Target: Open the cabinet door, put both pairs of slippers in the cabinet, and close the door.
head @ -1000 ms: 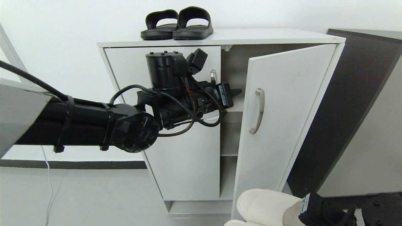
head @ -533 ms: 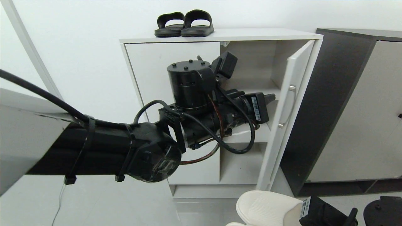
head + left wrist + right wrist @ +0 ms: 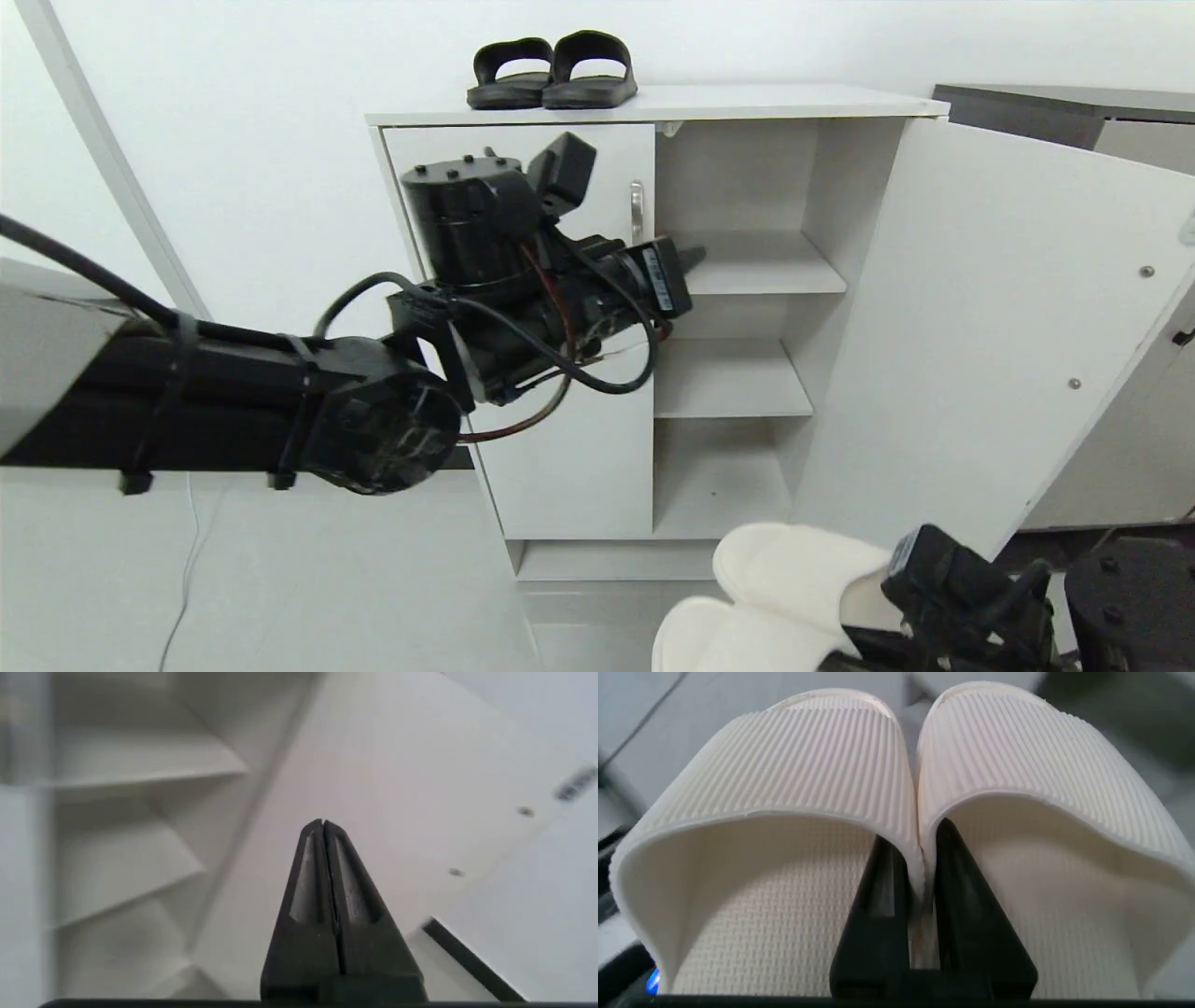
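The white cabinet (image 3: 653, 105) stands ahead with its right door (image 3: 990, 336) swung wide open, baring three shelves (image 3: 747, 266). Its left door (image 3: 560, 467) is closed. A pair of black slippers (image 3: 553, 73) rests on the cabinet top. My left gripper (image 3: 695, 255) is shut with nothing in it, held in front of the upper shelf opening; the left wrist view shows its tip (image 3: 322, 826) pointing at the open door's inner face (image 3: 439, 812). My right gripper (image 3: 915, 873) is low at the front right, shut on the touching inner walls of a pair of white slippers (image 3: 906, 840) (image 3: 775, 597).
A dark grey cabinet (image 3: 1064, 107) stands to the right, behind the open door. A white wall runs behind, and light floor (image 3: 280, 588) spreads in front of the cabinet. A thin cable (image 3: 182, 569) hangs at the left.
The right door has swung from partly open to wide open. My left gripper has drawn back leftward from the door. The head camera has shifted too.
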`<state>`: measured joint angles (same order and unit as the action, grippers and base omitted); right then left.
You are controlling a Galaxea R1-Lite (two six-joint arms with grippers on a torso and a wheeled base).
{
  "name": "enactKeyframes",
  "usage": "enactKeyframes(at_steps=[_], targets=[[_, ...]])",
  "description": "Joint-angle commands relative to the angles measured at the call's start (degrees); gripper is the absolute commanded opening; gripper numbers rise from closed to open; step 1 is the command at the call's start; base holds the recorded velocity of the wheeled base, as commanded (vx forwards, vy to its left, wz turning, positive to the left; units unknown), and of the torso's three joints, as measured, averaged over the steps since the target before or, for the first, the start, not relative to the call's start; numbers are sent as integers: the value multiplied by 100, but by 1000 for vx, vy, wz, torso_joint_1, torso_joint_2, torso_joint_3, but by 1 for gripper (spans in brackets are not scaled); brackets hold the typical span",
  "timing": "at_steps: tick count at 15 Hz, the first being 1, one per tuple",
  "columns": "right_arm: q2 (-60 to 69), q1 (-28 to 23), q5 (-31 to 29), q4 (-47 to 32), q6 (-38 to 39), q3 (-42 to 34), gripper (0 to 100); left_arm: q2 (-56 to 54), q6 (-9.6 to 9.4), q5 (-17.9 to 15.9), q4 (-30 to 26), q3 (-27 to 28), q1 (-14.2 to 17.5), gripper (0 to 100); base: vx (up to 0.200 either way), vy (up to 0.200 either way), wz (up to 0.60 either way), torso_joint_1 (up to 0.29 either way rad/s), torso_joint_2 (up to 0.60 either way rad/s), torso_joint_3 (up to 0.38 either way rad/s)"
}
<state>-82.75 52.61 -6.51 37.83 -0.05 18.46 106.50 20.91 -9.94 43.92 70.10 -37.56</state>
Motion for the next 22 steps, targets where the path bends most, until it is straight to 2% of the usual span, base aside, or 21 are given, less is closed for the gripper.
enactKeyframes(at_steps=[1,2,3,6,8,9,10,11,13,14,15,16,20,21,22], targets=[[-294,-357,-456,14,128,475,0,-938,-324,273,-138,-576,539,0,0,0,0,0,0,0],[-435,-445,-738,23,242,694,0,-1272,-403,413,-226,-796,592,0,0,0,0,0,0,0],[-707,-551,-1151,76,506,1178,0,-2001,-403,616,-551,-1218,689,0,0,0,0,0,0,0],[-1384,-647,-2091,76,937,1969,0,-3812,-500,1222,-1641,-2220,899,0,0,0,0,0,0,0],[-1718,-779,-2715,84,1165,2329,0,-5007,-834,1846,-2327,-2923,908,0,0,0,0,0,0,0],[-1876,-849,-3032,84,1235,2435,0,-5833,-1150,2356,-2617,-3547,1023,0,0,0,0,0,0,0],[-1999,-876,-3163,111,1235,2435,0,-6449,-1370,2461,-2740,-4039,1532,0,0,0,0,0,0,0],[-2122,-876,-3199,172,1244,2417,0,-6941,-1449,2505,-2810,-4478,2033,0,0,0,0,0,0,0],[-2421,-876,-3269,445,1235,2391,0,-7705,-1484,2558,-2924,-5120,3000,0,0,0,0,0,0,0],[-2509,-876,-3330,568,1235,2382,0,-7881,-1484,2567,-2942,-5305,3273,0,0,0,0,0,0,0],[-2650,-876,-3401,761,1227,2382,0,-8356,-1555,2540,-2951,-5762,3677,0,0,0,0,0,0,0],[-2685,-876,-3410,858,1218,2338,0,-8699,-1730,2523,-2960,-6104,3721,0,0,0,0,0,0,0],[-2703,-876,-3410,902,1209,2303,0,-9736,-1801,2532,-3153,-7010,3967,0,0,0,0,0,0,0],[-2711,-876,-3410,902,1218,2294,0,-10105,-1809,2532,-3636,-7001,4081,0,0,0,0,0,0,0],[-2720,-876,-3410,902,1209,2276,0,-10281,-1862,2532,-4076,-7010,4055,0,0,0,0,0,0,0]])
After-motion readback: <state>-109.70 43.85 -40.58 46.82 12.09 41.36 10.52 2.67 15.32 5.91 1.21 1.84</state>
